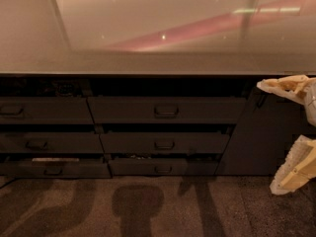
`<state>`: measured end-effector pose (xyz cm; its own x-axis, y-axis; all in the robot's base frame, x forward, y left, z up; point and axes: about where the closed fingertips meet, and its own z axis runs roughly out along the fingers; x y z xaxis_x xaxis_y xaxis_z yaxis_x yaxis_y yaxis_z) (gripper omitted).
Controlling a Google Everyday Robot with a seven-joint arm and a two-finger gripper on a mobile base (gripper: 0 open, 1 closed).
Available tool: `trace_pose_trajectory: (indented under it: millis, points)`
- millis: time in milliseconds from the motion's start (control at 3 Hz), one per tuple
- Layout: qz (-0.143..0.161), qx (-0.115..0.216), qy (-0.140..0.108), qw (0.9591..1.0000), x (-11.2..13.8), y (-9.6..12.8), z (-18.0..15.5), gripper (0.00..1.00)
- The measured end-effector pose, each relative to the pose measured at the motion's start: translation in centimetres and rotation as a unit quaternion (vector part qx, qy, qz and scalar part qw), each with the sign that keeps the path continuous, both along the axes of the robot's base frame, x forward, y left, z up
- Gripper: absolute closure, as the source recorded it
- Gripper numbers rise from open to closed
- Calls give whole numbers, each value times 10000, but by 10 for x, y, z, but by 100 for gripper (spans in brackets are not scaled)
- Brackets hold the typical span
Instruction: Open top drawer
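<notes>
The top drawer is the wide dark grey front just under the counter, in the middle column, with a small loop handle at its centre. Its front stands level with the drawers around it, with a dark gap above. My gripper is at the right edge of the view, well to the right of the handle and in front of a dark side panel. It is open and empty. The upper cream finger sits at drawer height and the lower finger is far below it.
A pale glossy countertop overhangs the drawers. Two smaller drawers lie below the top one, and a left column of drawers stands beside it. A plain dark panel is on the right. Speckled floor with shadows lies in front.
</notes>
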<state>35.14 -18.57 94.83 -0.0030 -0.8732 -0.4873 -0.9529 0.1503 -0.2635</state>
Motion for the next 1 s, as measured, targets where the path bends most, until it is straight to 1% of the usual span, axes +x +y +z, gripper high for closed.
trace_pose_trajectory:
  millis: [333, 667, 1000]
  points:
    - [-38, -53, 24, 10000, 4, -1, -2, 0]
    - [-473, -144, 159, 9987, 40, -33, -30, 0]
    - [-800, -239, 334, 9959, 68, -59, -51, 0]
